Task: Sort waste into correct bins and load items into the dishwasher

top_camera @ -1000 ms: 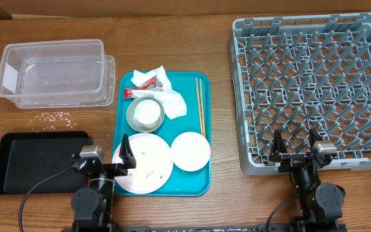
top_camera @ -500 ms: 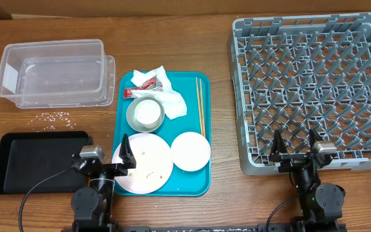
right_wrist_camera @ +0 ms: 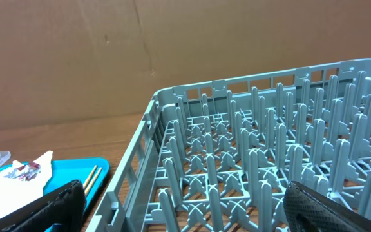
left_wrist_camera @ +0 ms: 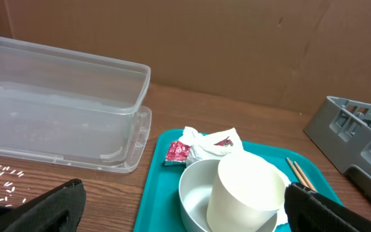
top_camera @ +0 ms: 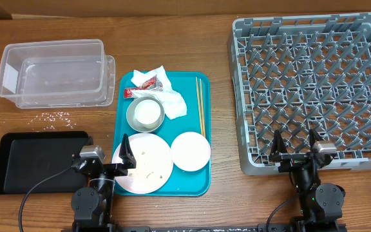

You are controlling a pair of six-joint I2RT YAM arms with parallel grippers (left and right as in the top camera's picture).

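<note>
On the teal tray (top_camera: pixel 198 180) lie a crumpled white napkin (top_camera: pixel 171 98), a red-and-white wrapper (top_camera: pixel 140 86), a bowl (top_camera: pixel 134 115) with a white cup (left_wrist_camera: pixel 247 193) in it, a large plate (top_camera: pixel 148 166), a small plate (top_camera: pixel 190 151) and chopsticks (top_camera: pixel 200 106). Rice grains (top_camera: pixel 55 116) are scattered on the wood. The clear tub (top_camera: pixel 53 72) stands at the back left, the black tray (top_camera: pixel 37 161) at the front left. The grey dish rack (top_camera: pixel 314 90) holds nothing. My left gripper (top_camera: pixel 108 154) hangs open by the large plate's left rim. My right gripper (top_camera: pixel 295 147) is open over the rack's front edge.
A brown cardboard wall (left_wrist_camera: pixel 237 45) closes the back of the table. Bare wood (top_camera: pixel 221 103) runs between the teal tray and the rack. The tub rests on its own lid (top_camera: pixel 108 80).
</note>
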